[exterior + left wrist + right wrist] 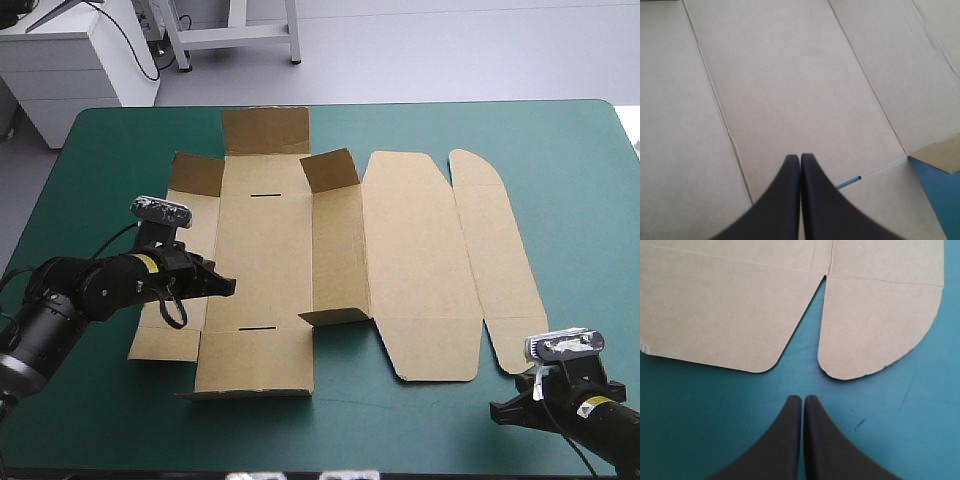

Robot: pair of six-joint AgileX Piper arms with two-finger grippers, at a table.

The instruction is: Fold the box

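Right tool (802,399) pressed together, I'm hovering it over teal-green surface (700,430), rounded flaps of brown box (420,260) just ahead | left tool (800,157) also pressed together, hanging over box's left panels mid-surface.

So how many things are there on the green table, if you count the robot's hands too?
Brown cardboard box sheet: 1
Black fin-fingered robot grippers: 2 (left gripper, right gripper)
Total: 3
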